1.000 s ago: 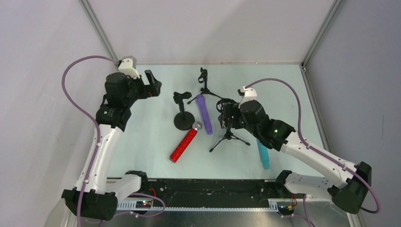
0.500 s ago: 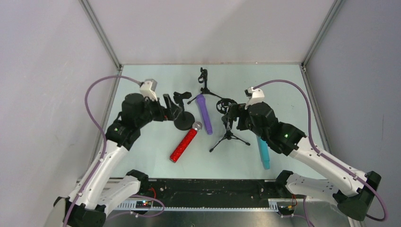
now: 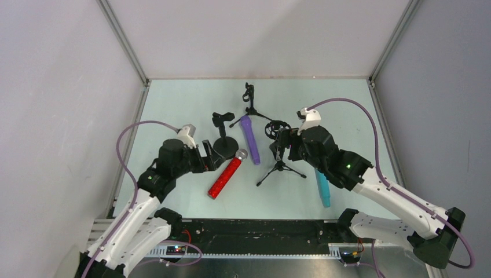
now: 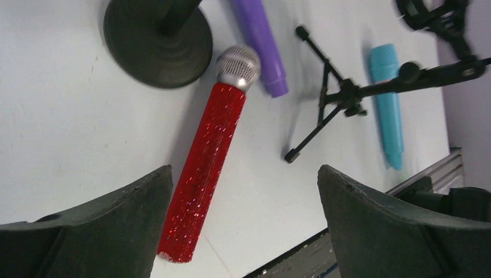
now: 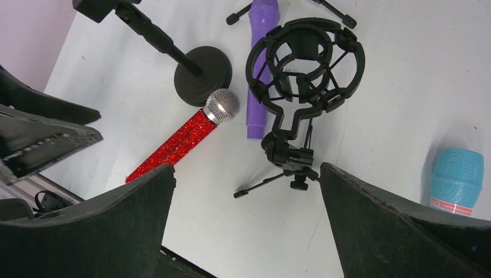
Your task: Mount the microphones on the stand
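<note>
Top view: left pincer [image 3: 211, 155] spread, empty. The red microphone [image 3: 227, 175] lies flat on the surface [image 3: 185, 110] at its 4 o'clock, glittery with a silver mesh head. Right pincer [image 3: 277, 142] spread, empty, above the shock-mount tripod [image 3: 280, 168]. Purple microphone [image 3: 250, 139] at its 9 o'clock, teal microphone [image 3: 322, 188] at 4 o'clock, partly under the arm.
Left wrist: red microphone between fingers, untouched, head toward 1 o'clock.
Right wrist: teal head at 3 o'clock.
</note>
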You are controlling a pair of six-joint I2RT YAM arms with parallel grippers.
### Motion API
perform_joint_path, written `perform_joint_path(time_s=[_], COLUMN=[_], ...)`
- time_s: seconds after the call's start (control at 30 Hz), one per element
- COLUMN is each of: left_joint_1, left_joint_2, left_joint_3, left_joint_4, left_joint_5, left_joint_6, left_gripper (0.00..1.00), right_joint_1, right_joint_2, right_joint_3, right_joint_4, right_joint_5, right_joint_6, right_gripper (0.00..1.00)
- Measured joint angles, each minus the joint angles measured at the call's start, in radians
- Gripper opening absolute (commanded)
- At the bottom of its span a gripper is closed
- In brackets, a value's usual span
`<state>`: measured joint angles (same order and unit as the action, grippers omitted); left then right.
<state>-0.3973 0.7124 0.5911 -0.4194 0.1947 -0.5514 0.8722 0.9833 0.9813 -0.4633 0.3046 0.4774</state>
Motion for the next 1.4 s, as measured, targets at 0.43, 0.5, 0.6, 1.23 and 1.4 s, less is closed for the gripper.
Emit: perform_joint_path(time_s=[0.43, 0.5, 0.6, 1.23, 1.4], left_joint_1=[-0.072, -0.097, -0.142, -0.415, -0.495], left_joint_2=[0.184, 0.212, 0.261, 0.547, 0.622], left_joint_3=[-0.106, -0.106, -0.106, 0.011, 0.054], left_joint_4=[0.006, 0.009, 0.01, -0.097, -0.126], left_joint_5=[-0.031, -0.054, -0.091, -0.419, -0.495], left_joint_6=[-0.01, -0.01, -0.009, 0.002, 0.0], left_gripper=[0.98, 0.98, 1.0, 0.67, 0.45], right_joint_1=[0.002, 0.002, 0.002, -0.053, -0.069], right_joint_2=[0.014, 0.015, 0.015, 0.026, 0.026], right_joint_3=[0.0, 0.0, 0.0, 0.0, 0.0], right_joint_4=[-0.003, -0.004, -0.004, -0.004, -0.003], right_joint_5=[0.002, 0.003, 0.006, 0.0, -0.007], right_joint_6=[0.0, 0.0, 0.0, -0.001, -0.003], right_gripper=[1.0, 0.99, 0.99, 1.0, 1.0])
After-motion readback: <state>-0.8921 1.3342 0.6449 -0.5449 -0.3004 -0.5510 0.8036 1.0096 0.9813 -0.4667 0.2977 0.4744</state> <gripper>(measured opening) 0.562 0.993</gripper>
